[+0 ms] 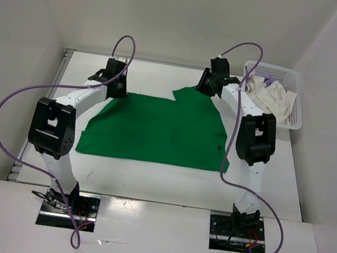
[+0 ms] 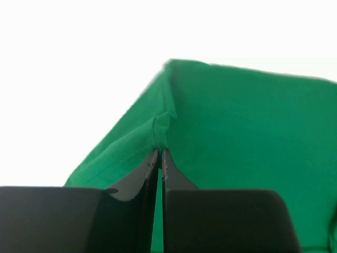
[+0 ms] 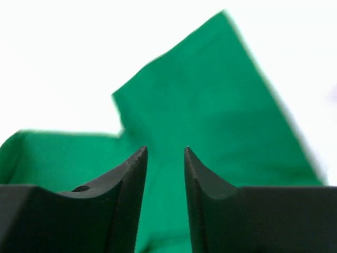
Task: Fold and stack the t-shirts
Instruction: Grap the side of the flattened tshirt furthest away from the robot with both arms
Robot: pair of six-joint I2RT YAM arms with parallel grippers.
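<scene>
- A green t-shirt (image 1: 161,132) lies spread almost flat in the middle of a white table (image 1: 147,178), between the two robot arms
- One short sleeve juts out at the shirt's far right corner; the far left edge runs at a slant toward the left arm
- The left gripper (image 2: 159,153) sits at that far left edge with its fingers pressed together, pinching a small ridge of green cloth along a stitched seam
- The right gripper (image 3: 164,150) hovers over the sleeve at the far right with its jaws spread; nothing is caught between them, and only flat green fabric shows beyond the gap
- A white lattice basket (image 1: 295,118) stands at the far right of the table, well apart from the green shirt, with a crumpled white t-shirt (image 1: 275,98) heaped inside it
- The cloth looks thin, light and limp: it should sag and drape from any single point of hold, and a loose grip could let it slide out
- The hems and seams look like the best places to take hold, since the doubled fabric gives the fingers more to bite
- A neat fold likely needs two matching corners held at once, so the right arm probably wants the sleeve or shoulder edge opposite the left arm's pinch
- Folding of this shirt seems barely begun, and nothing is stacked yet
</scene>
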